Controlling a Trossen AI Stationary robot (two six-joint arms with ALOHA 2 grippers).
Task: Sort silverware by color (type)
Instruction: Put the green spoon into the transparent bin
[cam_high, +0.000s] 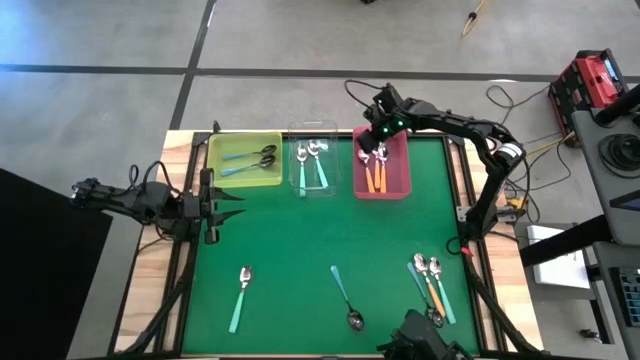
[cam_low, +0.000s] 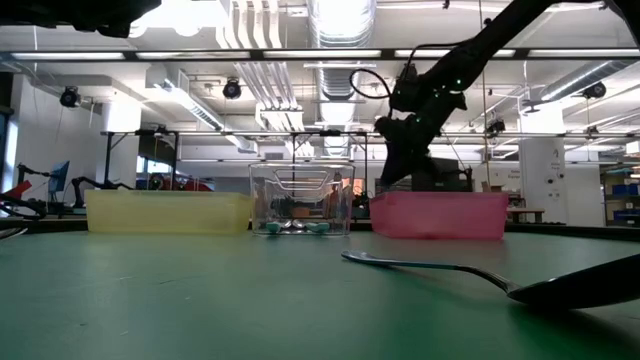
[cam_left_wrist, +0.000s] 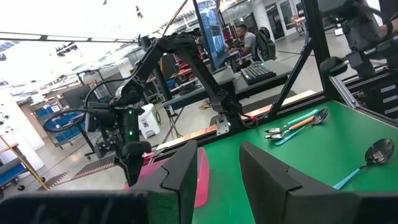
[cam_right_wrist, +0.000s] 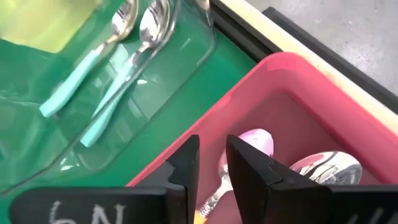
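left claw (cam_high: 232, 207): parked at the counter's (cam_high: 300, 250) left edge, fingers slightly apart, holding nothing.
loose spoons (cam_high: 431, 280): five on the near counter.
right claw (cam_high: 368, 146): over the pink bin (cam_high: 395, 186), narrowly parted, empty.
step: orange spoon (cam_high: 373, 175) dropped; next, fetch another.

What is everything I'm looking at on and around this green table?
Table: one, green top with a wooden edge.
Yellow bin: one, far left of the row; holds two teal-handled spoons with dark bowls.
Clear bin: one, middle of the row; holds two teal-handled spoons with silver bowls.
Pink bin: one, right of the row; holds orange-handled spoons.
Loose spoons: a teal one at near left, a dark-bowled one at near centre, and a cluster of teal and orange at near right.
Person: one, seated at a desk in the room behind.
Left gripper: waiting at the table's left edge, fingers apart.
Right gripper: over the pink bin, fingers slightly apart, nothing between them.
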